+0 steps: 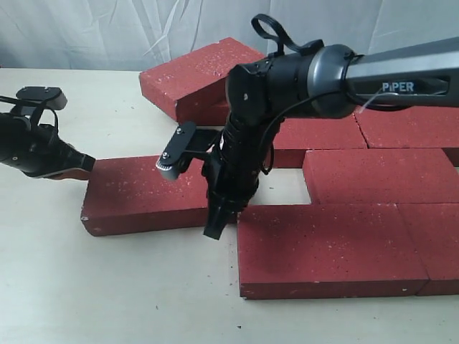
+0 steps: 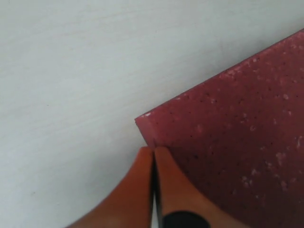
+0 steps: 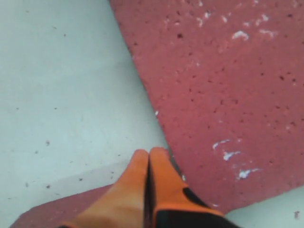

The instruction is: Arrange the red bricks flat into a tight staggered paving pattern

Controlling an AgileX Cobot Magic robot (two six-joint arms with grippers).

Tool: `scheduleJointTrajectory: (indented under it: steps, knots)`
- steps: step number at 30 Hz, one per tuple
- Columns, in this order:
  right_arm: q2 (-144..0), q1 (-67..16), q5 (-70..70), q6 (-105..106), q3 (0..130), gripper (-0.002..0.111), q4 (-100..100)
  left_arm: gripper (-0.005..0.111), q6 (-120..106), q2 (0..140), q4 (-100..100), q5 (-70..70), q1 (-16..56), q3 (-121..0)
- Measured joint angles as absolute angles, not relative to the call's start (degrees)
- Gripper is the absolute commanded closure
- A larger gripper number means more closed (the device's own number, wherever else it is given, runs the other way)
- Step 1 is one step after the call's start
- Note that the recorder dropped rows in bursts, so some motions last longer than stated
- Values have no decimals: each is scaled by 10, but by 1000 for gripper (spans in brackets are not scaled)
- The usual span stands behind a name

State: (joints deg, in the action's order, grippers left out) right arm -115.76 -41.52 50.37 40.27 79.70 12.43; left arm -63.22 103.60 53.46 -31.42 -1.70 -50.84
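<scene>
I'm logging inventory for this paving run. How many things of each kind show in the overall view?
Red bricks: 7 visible, and the arm may hide more
Grippers: 2, the left gripper and the right gripper
Total: 9

Orange-fingered right gripper (image 3: 148,156) pressed closed, tips just beside edge of rough white-speckled dark-red brick (image 3: 228,85); second dark-red brick corner (image 3: 57,211) beneath fingers.

Looks like a robotics lab bench, staged for trials. Plain pale cream surface (image 1: 107,287) backed by a hung, creased white cloth curtain (image 1: 93,32). A black-and-grey jointed robot arm (image 1: 398,75) lettered "PiPER" reaches in from the right and a second black arm (image 1: 25,143) from the left, over dark-red speckled rectangular paving bricks (image 1: 330,244) lying on the bare surface.
</scene>
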Motion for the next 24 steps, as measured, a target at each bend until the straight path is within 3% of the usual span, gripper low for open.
scheduleJointTrajectory:
  steps: [9, 24]
  knots:
    - [-1092, -406, 537, 393, 789, 107, 154, 107, -639, 1040, 549, -328, -12, -515]
    - [-1089, -274, 456, 284, 764, 107, 83, 107, -664, 1040, 592, -335, -11, -515]
